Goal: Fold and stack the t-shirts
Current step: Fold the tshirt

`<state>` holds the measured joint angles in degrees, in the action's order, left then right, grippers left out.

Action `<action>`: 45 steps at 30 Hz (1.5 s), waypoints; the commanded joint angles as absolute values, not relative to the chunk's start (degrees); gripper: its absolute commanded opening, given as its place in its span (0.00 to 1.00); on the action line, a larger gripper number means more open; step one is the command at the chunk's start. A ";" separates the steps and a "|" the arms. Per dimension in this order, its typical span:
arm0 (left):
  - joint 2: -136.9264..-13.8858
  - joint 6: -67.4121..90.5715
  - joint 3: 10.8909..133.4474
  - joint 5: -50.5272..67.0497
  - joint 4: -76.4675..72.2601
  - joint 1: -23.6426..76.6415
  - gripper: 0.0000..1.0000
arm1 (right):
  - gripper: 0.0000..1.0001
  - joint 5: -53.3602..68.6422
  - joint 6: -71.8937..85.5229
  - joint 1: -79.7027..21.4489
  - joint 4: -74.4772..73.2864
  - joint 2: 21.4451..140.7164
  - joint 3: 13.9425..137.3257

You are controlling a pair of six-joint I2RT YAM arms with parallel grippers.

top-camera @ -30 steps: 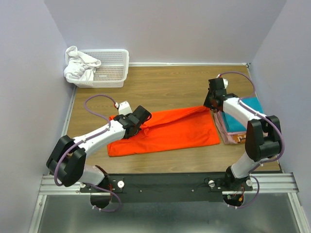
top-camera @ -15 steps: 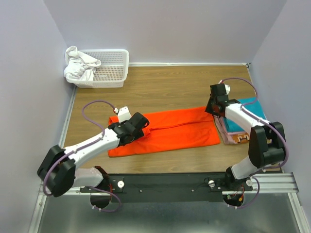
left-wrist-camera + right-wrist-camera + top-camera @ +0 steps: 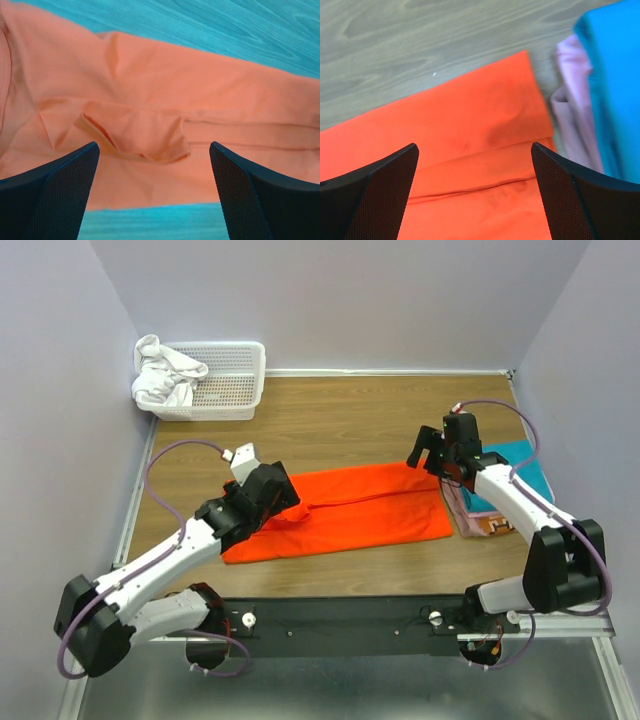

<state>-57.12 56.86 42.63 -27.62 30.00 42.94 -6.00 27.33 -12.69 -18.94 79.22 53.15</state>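
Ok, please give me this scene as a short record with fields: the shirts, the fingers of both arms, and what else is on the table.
orange t-shirt: flat on the table, folded into a long strip
stack: right of it, teal shirt on top, pink shirt below
left fingers: open, above the orange shirt's left end, holding nothing
right fingers: open, above its right end, holding nothing
basket: far left corner, white cloth over its rim

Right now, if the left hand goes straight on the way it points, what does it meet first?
The orange shirt. The left hand points down at a rumpled fold in it, with nothing between them. The gap is hard to judge.
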 commanded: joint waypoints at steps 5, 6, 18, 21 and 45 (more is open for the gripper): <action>-72.32 45.27 48.07 -22.42 18.99 37.36 0.98 | 1.00 6.42 25.84 -14.41 -14.94 88.40 53.35; -75.29 44.74 48.86 -21.98 18.98 37.18 0.98 | 1.00 6.24 26.36 -14.59 -14.51 89.03 53.44; -72.79 48.85 33.68 -13.18 19.41 39.89 0.98 | 1.00 -1.13 29.71 -14.59 -14.41 94.04 52.12; -64.91 51.67 30.60 -11.87 22.22 42.88 0.98 | 1.00 -2.63 29.79 -14.59 -14.33 93.60 51.94; -66.97 48.08 32.17 -8.80 15.13 34.73 0.98 | 1.00 4.48 24.61 -14.59 -14.50 94.92 58.53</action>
